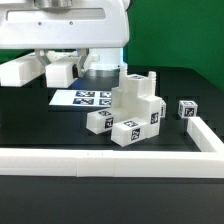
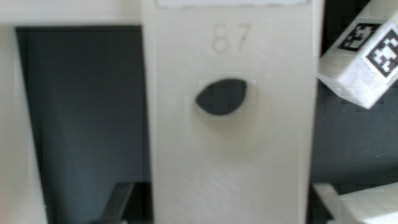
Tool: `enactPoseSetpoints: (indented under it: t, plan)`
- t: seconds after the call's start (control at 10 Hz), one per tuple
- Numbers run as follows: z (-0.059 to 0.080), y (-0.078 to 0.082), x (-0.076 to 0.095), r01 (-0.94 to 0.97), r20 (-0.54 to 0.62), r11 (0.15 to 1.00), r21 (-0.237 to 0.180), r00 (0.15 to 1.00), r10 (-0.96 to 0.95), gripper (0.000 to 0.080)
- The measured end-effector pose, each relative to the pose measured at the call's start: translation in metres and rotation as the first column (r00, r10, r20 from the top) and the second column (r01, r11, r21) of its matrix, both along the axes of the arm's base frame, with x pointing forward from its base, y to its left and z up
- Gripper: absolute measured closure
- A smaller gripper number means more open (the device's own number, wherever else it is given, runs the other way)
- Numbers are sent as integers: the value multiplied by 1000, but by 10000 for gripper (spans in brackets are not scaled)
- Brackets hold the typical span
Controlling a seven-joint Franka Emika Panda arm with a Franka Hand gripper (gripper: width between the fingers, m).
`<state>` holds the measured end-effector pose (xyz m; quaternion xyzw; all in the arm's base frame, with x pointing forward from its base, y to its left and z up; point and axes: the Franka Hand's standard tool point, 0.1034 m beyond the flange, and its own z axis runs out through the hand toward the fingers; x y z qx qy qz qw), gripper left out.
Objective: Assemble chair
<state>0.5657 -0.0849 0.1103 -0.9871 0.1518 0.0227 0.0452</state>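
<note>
In the wrist view a white chair slab (image 2: 231,140) with a dark round hole (image 2: 219,97) and a faint embossed number fills the gap between my fingers. My gripper (image 2: 231,206) is shut on this slab, one dark finger (image 2: 125,205) against each long edge. A tagged white chair piece (image 2: 365,58) shows beside the slab. In the exterior view the partly built chair (image 1: 131,108), a stack of chunky white tagged blocks, stands mid-table. The arm (image 1: 95,40) hangs up to the left of it, and its fingers are hard to make out there.
The marker board (image 1: 83,98) lies flat behind the stack. A small tagged cube (image 1: 187,110) sits on the exterior view's right. A long white rail (image 1: 100,160) runs along the front and up the right side. The white slab in my grip shows at the far left.
</note>
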Motion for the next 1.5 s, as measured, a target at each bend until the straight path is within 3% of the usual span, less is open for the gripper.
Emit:
enactPoseSetpoints:
  t: [0.2, 0.4, 0.7, 0.9, 1.0, 1.5]
  plan:
    - [9, 6, -13, 166, -11, 986, 26, 986, -166, 515]
    - [26, 13, -16, 282, -23, 959, 36, 959, -281, 515]
    - [44, 47, -8, 349, -33, 936, 45, 937, -347, 515]
    - [37, 82, 5, 422, -85, 906, 24, 904, -419, 515]
    - [29, 89, 14, 426, -87, 904, 15, 902, -424, 515]
    - [26, 90, 10, 484, -102, 875, 4, 871, -481, 515]
